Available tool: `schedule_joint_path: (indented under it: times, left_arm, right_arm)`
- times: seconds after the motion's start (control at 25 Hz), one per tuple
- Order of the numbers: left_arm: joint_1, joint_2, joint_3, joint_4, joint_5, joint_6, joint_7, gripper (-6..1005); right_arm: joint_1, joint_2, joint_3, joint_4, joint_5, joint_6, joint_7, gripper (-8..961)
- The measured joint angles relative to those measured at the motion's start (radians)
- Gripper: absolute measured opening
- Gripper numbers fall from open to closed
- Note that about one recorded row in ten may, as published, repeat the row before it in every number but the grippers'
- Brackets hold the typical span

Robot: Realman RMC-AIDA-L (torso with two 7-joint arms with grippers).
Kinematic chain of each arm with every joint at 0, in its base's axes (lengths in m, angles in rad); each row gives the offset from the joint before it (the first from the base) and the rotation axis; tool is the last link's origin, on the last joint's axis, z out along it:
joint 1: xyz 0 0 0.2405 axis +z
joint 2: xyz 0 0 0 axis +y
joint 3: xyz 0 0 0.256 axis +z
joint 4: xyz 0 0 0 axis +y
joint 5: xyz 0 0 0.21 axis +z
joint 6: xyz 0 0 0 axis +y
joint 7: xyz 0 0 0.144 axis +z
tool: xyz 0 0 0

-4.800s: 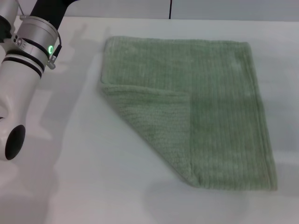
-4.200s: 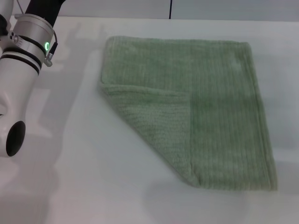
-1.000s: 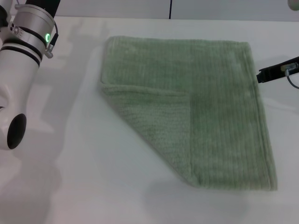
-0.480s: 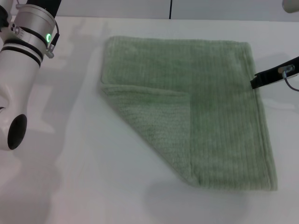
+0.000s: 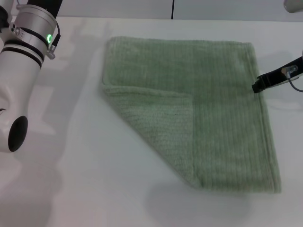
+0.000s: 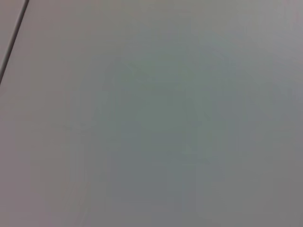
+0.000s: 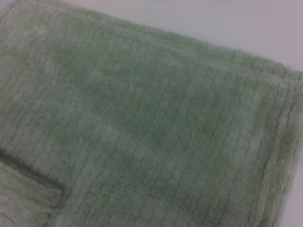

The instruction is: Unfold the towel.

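Since the earliest head picture, a dark part of the right hand [image 5: 263, 83] has been brought in from the right edge, where nothing of it was shown before; it is now set just beside the right hem of the towel, roughly level with its upper third. Whether it touches the hem cannot be told. The left arm has been shifted only slightly and is kept at the far left, well apart from the cloth. The cloth itself has not been moved.

The large, pale sage-green, ribbed terry towel [image 5: 222, 104] is laid flat on the plain white bench [image 5: 94, 189], a little right of centre in the head view. Its near-left corner is folded over onto the top face as a triangular flap [image 5: 161, 118], whose point is reached near the middle of the cloth. The same fold edge is seen at one corner of the right wrist view, with the towel [image 7: 142, 118] filling almost the whole picture.

The task is judged to be at its very start: no part of the cloth is gripped, and the flap is not yet lifted or drawn back. What is left is the whole unfolding of that corner.

Whether the right hand is released or clenched cannot be told. The left hand is not shown at all; only bare pale surface is seen in the left wrist view.

No containers are present.
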Motion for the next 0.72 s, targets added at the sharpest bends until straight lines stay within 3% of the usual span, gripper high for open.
schedule_joint_path:
  times: [0.52, 0.72]
  left_arm:
    - [-0.011, 0.000, 0.000, -0.003, 0.002, 0.000, -0.001, 757]
    - [-0.013, 0.000, 0.000, -0.004, 0.003, 0.000, -0.001, 758]
  right_arm:
    - [0.054, -0.034, 0.017, 0.137, -0.001, 0.043, -0.048, -1]
    - [0.064, -0.036, 0.028, 0.169, 0.001, 0.055, -0.075, -2]
